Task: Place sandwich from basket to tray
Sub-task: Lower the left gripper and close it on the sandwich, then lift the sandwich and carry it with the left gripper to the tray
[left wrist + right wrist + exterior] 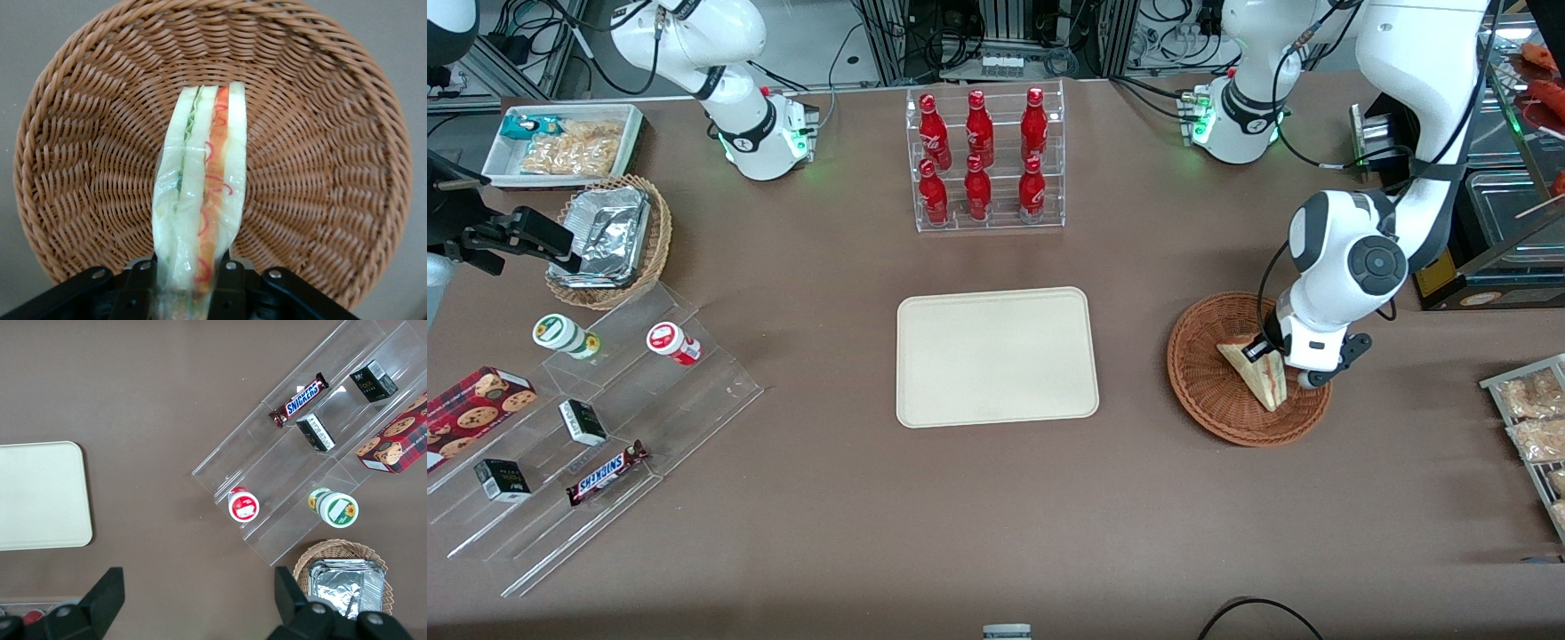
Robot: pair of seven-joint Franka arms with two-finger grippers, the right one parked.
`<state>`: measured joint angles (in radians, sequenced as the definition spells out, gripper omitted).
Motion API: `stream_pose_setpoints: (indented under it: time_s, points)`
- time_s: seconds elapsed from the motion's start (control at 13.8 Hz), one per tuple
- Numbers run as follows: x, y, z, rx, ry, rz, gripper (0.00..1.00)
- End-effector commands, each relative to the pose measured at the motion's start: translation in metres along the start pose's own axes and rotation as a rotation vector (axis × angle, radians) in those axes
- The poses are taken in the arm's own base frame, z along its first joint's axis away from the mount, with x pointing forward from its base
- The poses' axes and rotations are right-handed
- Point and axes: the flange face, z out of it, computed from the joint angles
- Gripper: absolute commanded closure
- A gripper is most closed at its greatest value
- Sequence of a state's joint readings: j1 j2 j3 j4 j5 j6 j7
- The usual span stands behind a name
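the table [996,516] is covered in a plain brown cloth. past its edge farthest from the front camera stand metal frames with lots of black cables [925,36].

the gripper [1265,348] is down in the basket [1209,391], and it is clamped on the sandwich [1258,372]. in the left wrist view the two black fingers [230,283] squeeze one end of the sandwich [200,200], with the red and green filling showing along its edge. the sandwich is over the woven floor of the basket [320,133]. i cannot tell if it touches the floor.

the basket sits toward the working arm's end of the table. the tray [996,356] lies flat in the middle of the table, well apart from the basket, and nothing is on it.

farther from the front camera than the tray is a clear rack of red bottles [983,160]. toward the parked arm's end are a lighter basket with a foil box [609,240], a white tray of snacks [565,142], and clear steps [596,427] with a snickers bar [605,471], a cookie box [471,409] and small jars on them.
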<state>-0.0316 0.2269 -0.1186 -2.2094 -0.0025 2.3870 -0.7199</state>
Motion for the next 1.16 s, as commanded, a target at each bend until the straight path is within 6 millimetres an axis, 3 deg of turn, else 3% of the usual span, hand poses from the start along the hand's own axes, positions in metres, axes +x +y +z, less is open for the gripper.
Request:
stream_pose_setpoints:
  time_s: [0.0, 0.36, 0.51, 1.09]
  points:
    - [-0.023, 0.041, -0.032, 0.027, -0.004, 0.095, 0.92]
    - [-0.077, 0.142, -0.058, 0.099, -0.043, 0.398, 0.89]
    - [-0.106, 0.182, -0.052, 0.092, -0.035, 0.413, 0.89]
    - [-0.191, 0.298, -0.014, 0.049, -0.016, 0.389, 0.91]
